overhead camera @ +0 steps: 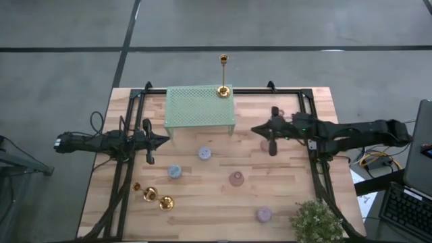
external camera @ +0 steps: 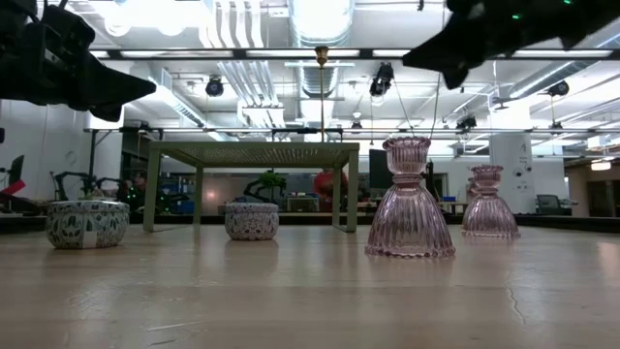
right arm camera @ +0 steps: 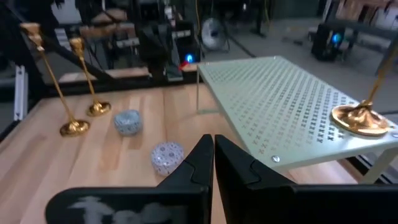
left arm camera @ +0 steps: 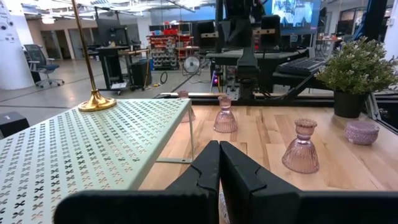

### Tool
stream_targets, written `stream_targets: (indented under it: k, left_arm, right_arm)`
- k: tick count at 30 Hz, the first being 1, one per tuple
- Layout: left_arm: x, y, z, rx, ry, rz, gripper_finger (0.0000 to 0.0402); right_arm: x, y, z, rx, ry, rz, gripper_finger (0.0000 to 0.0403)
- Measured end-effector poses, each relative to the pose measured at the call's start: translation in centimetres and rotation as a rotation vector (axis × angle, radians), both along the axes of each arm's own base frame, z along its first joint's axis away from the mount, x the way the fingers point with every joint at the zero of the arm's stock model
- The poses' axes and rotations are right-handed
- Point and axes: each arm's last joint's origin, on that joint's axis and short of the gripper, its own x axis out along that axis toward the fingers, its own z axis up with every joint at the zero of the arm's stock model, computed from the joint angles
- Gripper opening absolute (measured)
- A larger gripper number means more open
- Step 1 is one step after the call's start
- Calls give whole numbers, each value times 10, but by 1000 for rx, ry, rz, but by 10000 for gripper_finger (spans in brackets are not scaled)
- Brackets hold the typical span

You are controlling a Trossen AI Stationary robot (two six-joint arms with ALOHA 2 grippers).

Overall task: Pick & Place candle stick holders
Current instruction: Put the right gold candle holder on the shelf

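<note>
1 gold candlestick (overhead camera: pixel 223 75) upright on rack (overhead camera: pixel 200 106), seemingly clear of both closed grippers

Robotics lab: exposed ceiling ducts (external camera: pixel 237 68), equipment racks (left arm camera: pixel 163 50).

Pale green perforated rack (overhead camera: pixel 200 108) standing on four thin legs at the far middle of the wooden tabletop (overhead camera: pixel 223 202), top punched with small cross-shaped holes. Same rack seen as a low table shape in the low view (external camera: pixel 254 150). Bushy potted plant (overhead camera: pixel 316 221) at the near right corner, well apart from the rack, in a dark pot in the left wrist view (left arm camera: pixel 359 67). Black frame rail (overhead camera: pixel 270 90) running behind the rack along the tabletop's far edge. Grey floor (overhead camera: pixel 67 54) beyond the rack. Laptop (overhead camera: pixel 418 145) off to the right of the rack, past the tabletop's edge.
</note>
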Motion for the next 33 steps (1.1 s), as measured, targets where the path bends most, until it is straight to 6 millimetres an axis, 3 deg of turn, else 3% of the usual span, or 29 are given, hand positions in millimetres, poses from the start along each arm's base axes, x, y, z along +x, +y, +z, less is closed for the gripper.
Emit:
stream_targets:
  k: [7,15,33]
  left_arm:
    - [0,0,0,0,0,0,14]
    - [0,0,0,0,0,0,14]
    - [0,0,0,0,0,0,14]
  right_arm:
    - [-33,5,-19,-2,-102,13,8]
    - [-55,10,-40,-4,-155,40,8]
    - [-65,10,-66,-8,-131,34,8]
